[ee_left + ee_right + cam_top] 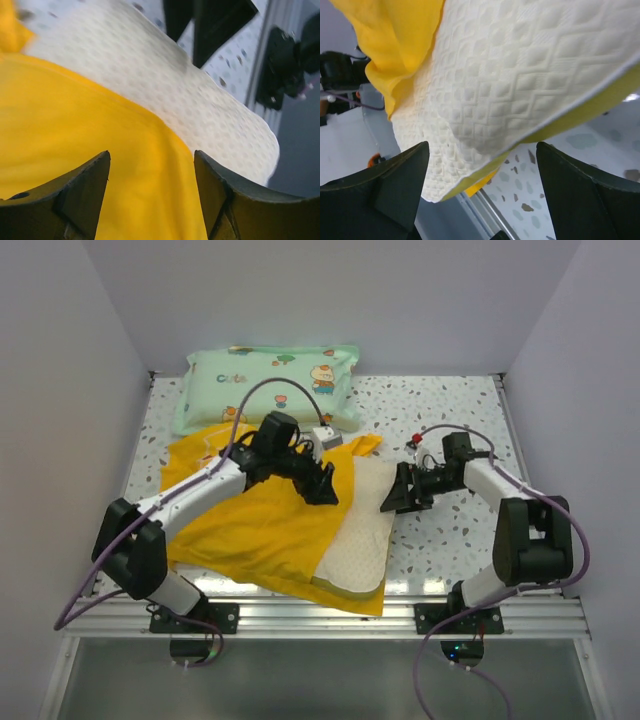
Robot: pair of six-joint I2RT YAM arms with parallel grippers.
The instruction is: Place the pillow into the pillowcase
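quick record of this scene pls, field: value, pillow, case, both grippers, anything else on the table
pillow: cream, lying flat, left part covered by the pillowcase, right part bare
pillowcase: yellow, spread out, rumpled
left gripper: open, over the pillowcase edge
right gripper: open, at the pillow's right edge
other: mint-green pillow at the far side of the table

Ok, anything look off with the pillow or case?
The pillow is only partly covered by the pillowcase: its side nearer the right arm lies bare, and the pillowcase sits rumpled and askew. Nothing looks torn.
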